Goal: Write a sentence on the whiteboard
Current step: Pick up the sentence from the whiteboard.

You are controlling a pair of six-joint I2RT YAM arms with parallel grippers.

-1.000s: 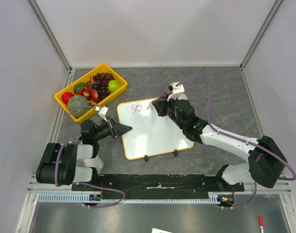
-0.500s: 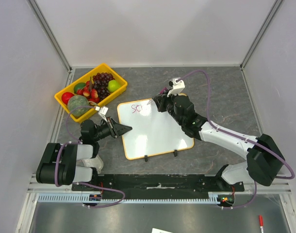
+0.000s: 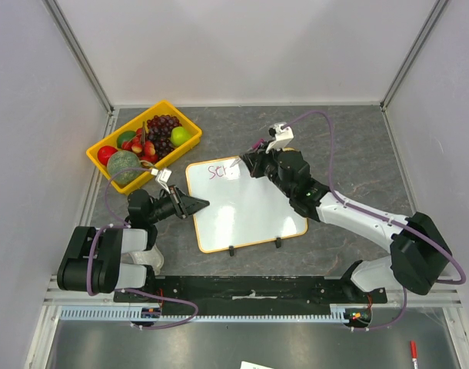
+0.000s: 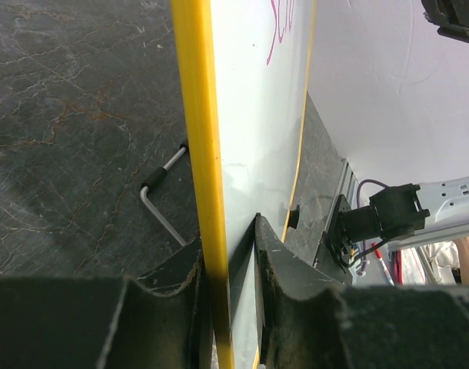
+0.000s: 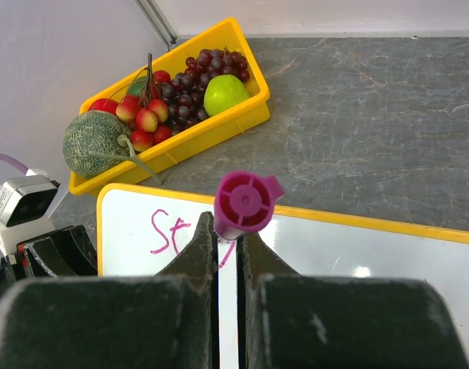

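Magenta strokes, only the first two or three letters of the sentence (image 3: 216, 171), sit in the far-left corner of the whiteboard (image 3: 250, 209). The board stands propped up on the dark table (image 3: 350, 146) between the two arms, with that corner near the yellow fruit tray (image 5: 207, 138).

The left gripper (image 4: 227, 246) has its jaws pinched narrow on the board's yellow frame at the left edge, pinning it in place. The right gripper (image 5: 227, 234) is closed tight on a magenta marker (image 5: 242, 201), held point toward the board just to the right of the letters. Its fingers hide the tip in the wrist view, so I cannot tell whether it touches the surface.

The step in hand looks like the first word, barely begun, and nearly all of the sentence is yet to come. The next move calls for light, even contact and small strokes carried rightward along the top line. The left arm must hold the frame firm so the board does not slide under the pen, and room must be left below for a second line.
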